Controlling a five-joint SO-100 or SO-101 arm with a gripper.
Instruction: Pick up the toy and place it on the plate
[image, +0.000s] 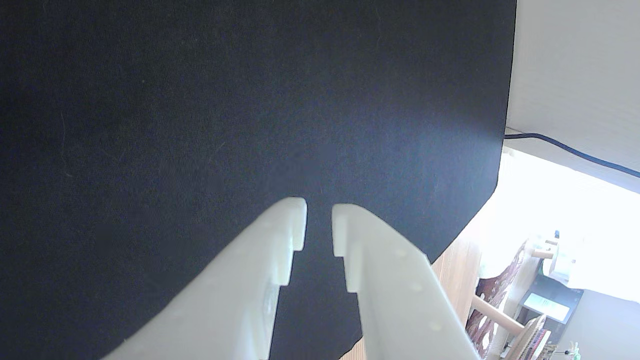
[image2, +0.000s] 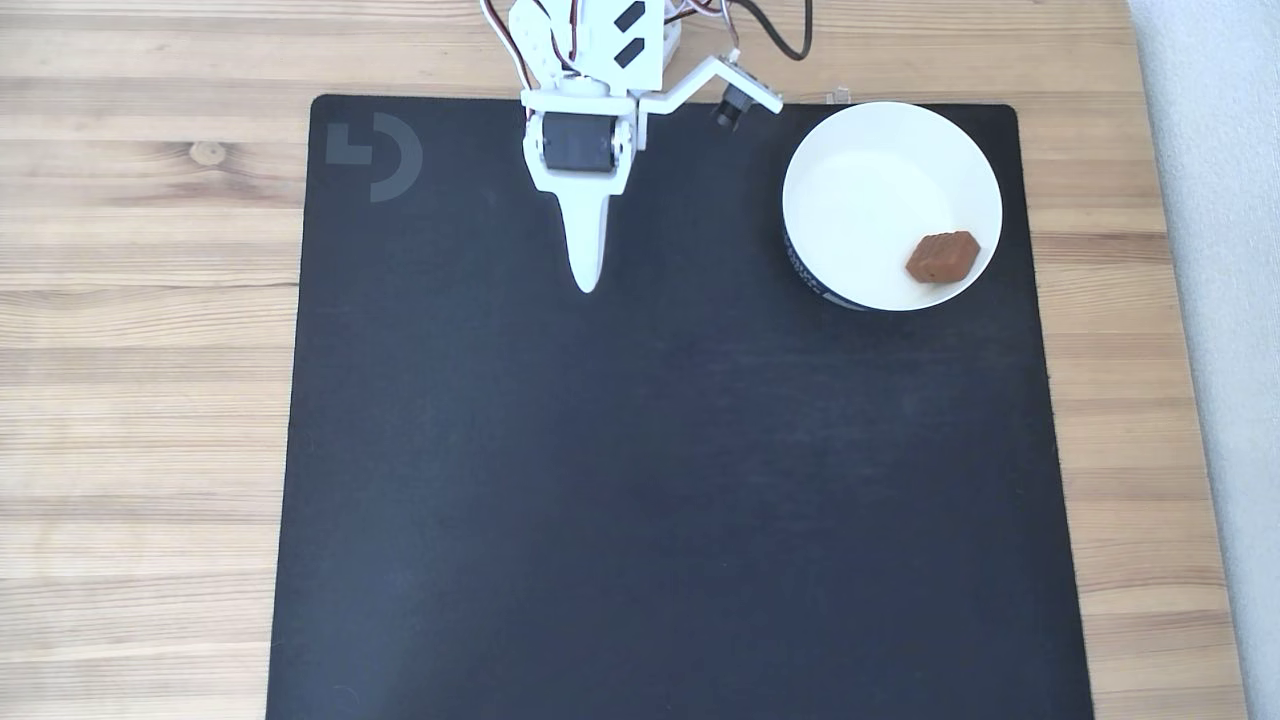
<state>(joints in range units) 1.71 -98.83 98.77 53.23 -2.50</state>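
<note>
Black mat (image2: 660, 480) covers a wooden table (image2: 140, 350). Toy (image2: 942, 257) lies inside plate (image2: 860, 190); gripper (image: 319, 210), well apart, is slightly parted and empty. Little risk remains beyond the toy being jostled out by a bumped plate.

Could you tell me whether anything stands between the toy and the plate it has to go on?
Nothing does: in the fixed view the toy already lies inside the plate, near its lower right rim. The gripper is off to the left over the bare black mat, holding nothing.
</note>
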